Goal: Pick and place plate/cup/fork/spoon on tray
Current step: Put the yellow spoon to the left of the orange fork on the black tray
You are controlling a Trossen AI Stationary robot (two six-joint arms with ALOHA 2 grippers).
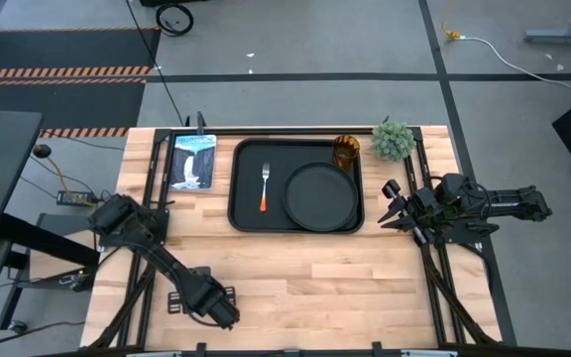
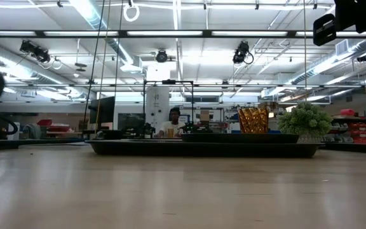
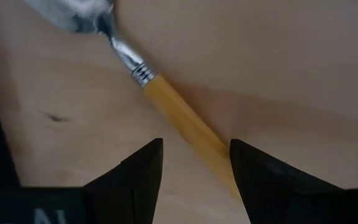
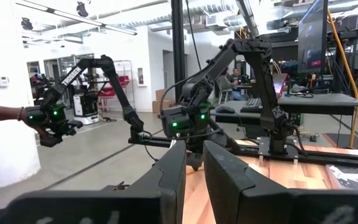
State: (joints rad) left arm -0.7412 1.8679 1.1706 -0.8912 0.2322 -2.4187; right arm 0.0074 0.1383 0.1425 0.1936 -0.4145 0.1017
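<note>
Orange-yellow, the spoon [image 3: 160, 96] handle lies on the desk [image 1: 295, 278] at lower left between the left gripper [image 3: 194, 165]'s parted, empty fingers, apparently poised to pinch it for the tray [image 1: 248, 188].

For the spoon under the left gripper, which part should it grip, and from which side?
Grip the spoon by its orange-yellow handle, coming straight down from above. It lies flat on the wooden table, and the left gripper already has its open fingers on either side of the handle's end, clear of the bowl.
</note>
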